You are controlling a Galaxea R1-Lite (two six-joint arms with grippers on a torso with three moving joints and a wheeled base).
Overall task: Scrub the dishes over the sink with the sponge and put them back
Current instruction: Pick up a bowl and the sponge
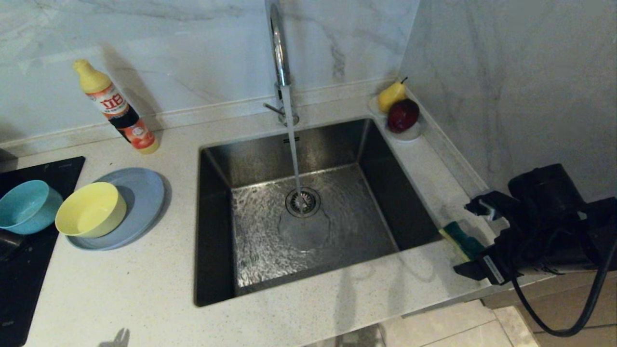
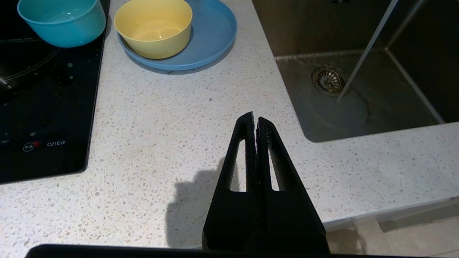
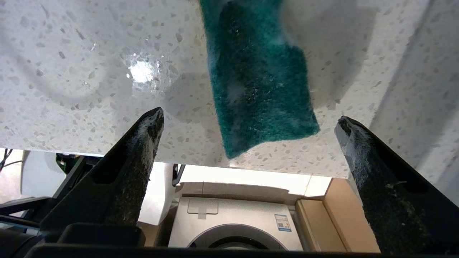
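Observation:
Left of the sink (image 1: pixel 385 183), a yellow bowl (image 1: pixel 91 209) stands on the grey-blue plate (image 1: pixel 144 193). A teal bowl (image 1: pixel 26 205) sits beside them on the cooktop. The green-faced sponge (image 1: pixel 458 236) lies flat on the counter right of the sink, close to the front edge. My right gripper (image 1: pixel 463 239) hangs open just over the sponge (image 3: pixel 258 79), one finger to each side, neither touching it. My left gripper (image 2: pixel 255 118) is shut and empty above the counter, in front of the bowls (image 2: pixel 154 28) and plate (image 2: pixel 215 32). Water runs from the tap (image 1: pixel 278 53) onto the drain (image 1: pixel 302 201).
A dish-soap bottle (image 1: pixel 115 108) stands at the back left. A white saucer with a pear and an apple (image 1: pixel 397 113) sits in the back right corner. The black cooktop (image 1: pixel 29 270) covers the far left. A marble wall (image 1: pixel 506 86) rises close on the right.

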